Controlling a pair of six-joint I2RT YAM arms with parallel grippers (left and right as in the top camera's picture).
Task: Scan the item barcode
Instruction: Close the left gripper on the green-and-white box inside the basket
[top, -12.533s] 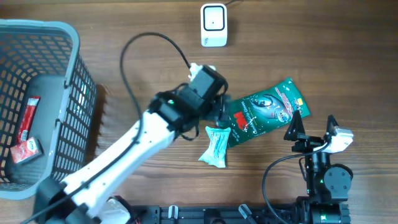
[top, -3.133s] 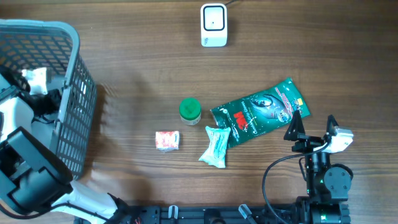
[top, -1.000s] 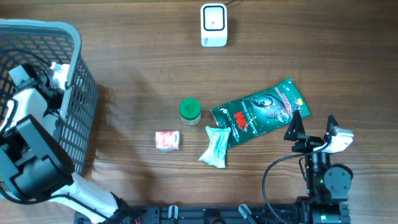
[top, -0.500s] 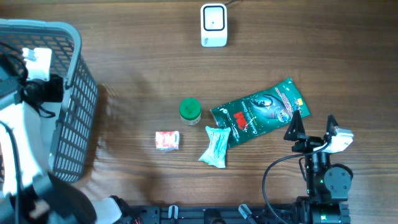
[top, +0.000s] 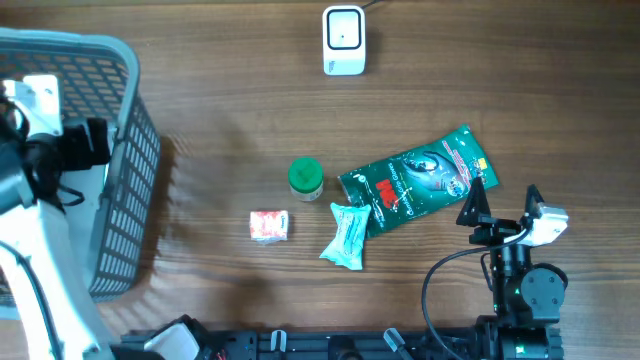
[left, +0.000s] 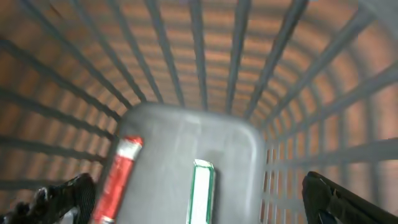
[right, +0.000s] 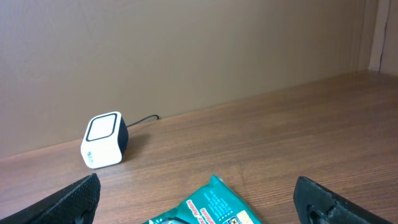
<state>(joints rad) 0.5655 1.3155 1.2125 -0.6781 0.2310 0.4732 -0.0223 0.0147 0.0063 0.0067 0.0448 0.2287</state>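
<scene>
The white barcode scanner (top: 343, 40) stands at the back of the table and also shows in the right wrist view as the scanner (right: 102, 148). Items lie mid-table: a green-capped bottle (top: 305, 178), a small red packet (top: 268, 226), a pale teal wipes pack (top: 348, 236) and a large green pouch (top: 420, 178). My left gripper (top: 60, 150) hangs over the grey basket (top: 130, 170). It is open (left: 199, 208) and holds nothing. Below it, on the basket floor, lie a green-edged white box (left: 202, 193) and a red tube (left: 118, 180). My right gripper (top: 478, 205) rests open by the pouch (right: 211, 208).
The basket walls (left: 292, 93) rise close around the left gripper on all sides. The scanner's cable (right: 146, 118) runs off along the back wall. Bare wood table (top: 230, 120) stretches between the basket and the items.
The left arm has moved from mid-table to over the basket. The right arm and the items on the table have not moved.
</scene>
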